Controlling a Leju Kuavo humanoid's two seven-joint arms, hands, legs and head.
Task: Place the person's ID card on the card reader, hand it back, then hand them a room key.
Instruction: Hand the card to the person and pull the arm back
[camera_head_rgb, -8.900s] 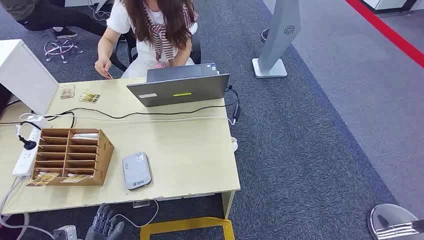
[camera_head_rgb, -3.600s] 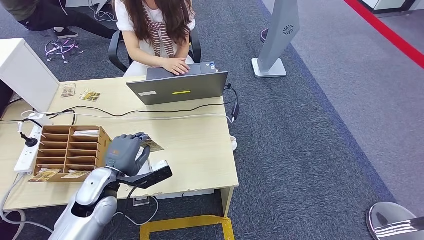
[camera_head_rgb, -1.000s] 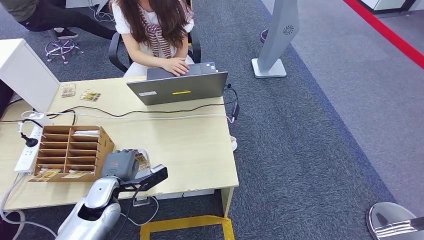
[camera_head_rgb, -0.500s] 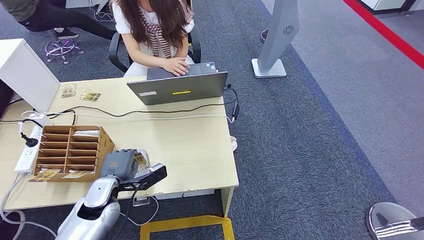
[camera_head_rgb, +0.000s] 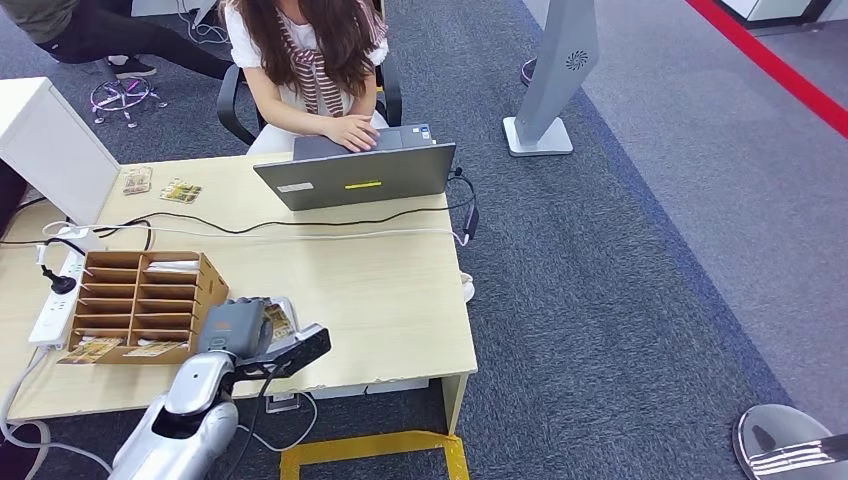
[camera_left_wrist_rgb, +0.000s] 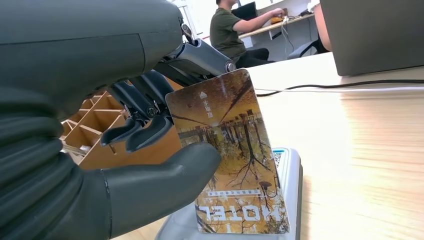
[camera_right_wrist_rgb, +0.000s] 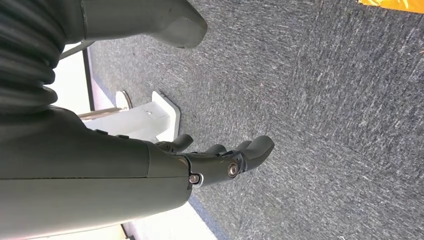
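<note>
Left wrist view: my left hand (camera_left_wrist_rgb: 100, 150) has lowered the card (camera_left_wrist_rgb: 230, 160), fingers (camera_left_wrist_rgb: 142, 132) clamped on it, onto the reader (camera_left_wrist_rgb: 292, 170); scanning can begin.

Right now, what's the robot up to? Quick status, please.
Left hand pinching the hotel-print card, its lower edge on the grey card reader. Right hand hanging over carpet, holding nothing. Wooden card rack close beside; nothing blocking.

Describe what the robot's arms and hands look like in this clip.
The left arm is a silver, smooth shell with a black camera bracket at the wrist. The left hand is grey; close up it shows a ribbed cover, thick thumb and darker fingers. The right hand looks the same.
</note>
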